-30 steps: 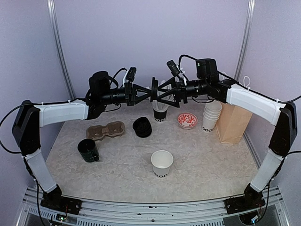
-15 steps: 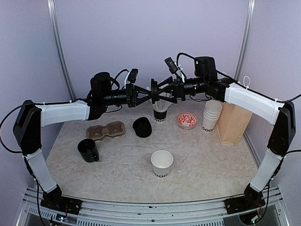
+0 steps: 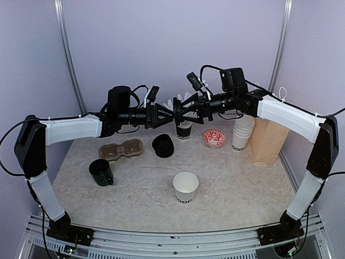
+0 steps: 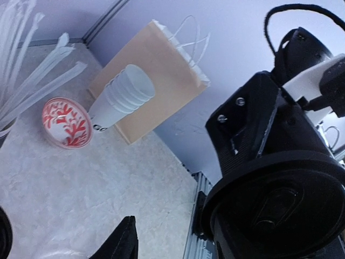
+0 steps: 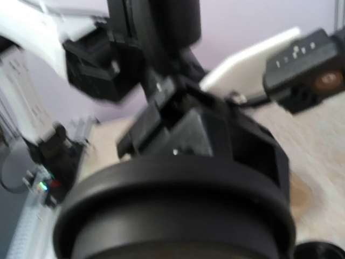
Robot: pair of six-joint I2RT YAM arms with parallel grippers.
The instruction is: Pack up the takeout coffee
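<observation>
The white cup [image 3: 185, 187] stands open near the table's [image 3: 242, 183] front, and beyond it the left gripper [image 3: 173, 112] and right gripper [image 3: 181, 110] meet mid-air around what looks like its black lid [image 5: 172, 216], their jaw widths impossible to tell, so one should clamp firmly before the other releases.

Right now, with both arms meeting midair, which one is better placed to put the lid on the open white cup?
Right, probably. Both arms meet at the black lid, but the white paper cup stands slightly right of centre, and the paper bag stands on that side too.
</observation>
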